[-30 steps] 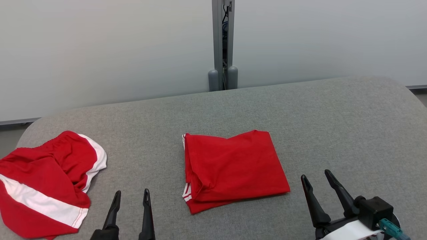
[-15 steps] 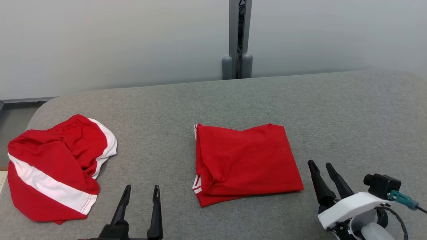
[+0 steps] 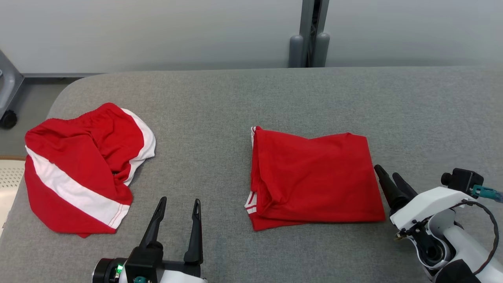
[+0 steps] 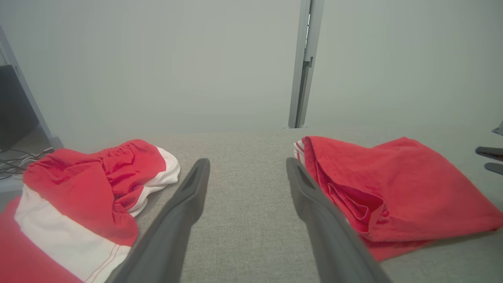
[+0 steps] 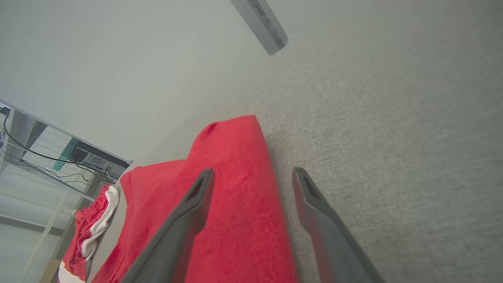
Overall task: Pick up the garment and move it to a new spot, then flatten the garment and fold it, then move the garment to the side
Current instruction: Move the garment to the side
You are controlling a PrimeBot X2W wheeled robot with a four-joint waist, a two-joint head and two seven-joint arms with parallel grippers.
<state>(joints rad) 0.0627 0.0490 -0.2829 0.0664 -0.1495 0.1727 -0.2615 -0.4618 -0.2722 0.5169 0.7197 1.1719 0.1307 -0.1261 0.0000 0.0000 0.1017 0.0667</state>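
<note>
On the grey counter (image 3: pixel 235 98) the folded red garment (image 3: pixel 314 177) lies mid-surface, slightly wider than deep. The right claw (image 3: pixel 386 171), jaws spread and empty, sits just beside its right edge. That puts it nearer than the left claw (image 3: pixel 180 200), likewise spread, off the garment's left side.

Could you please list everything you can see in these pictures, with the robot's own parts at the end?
folded garment: one, red with white trim at its left edge, middle of the table
crumpled garment: one, red with a white band, left end of the table
table: one, grey fabric top, across the view
wall: one, pale grey, behind the table
post: one, grey, upright against the wall
wheel: one, black, on the floor at far left
left gripper: one, dark fingers, open, above bare table between the two garments
right gripper: one, dark fingers, open, at the folded garment's right edge
</note>
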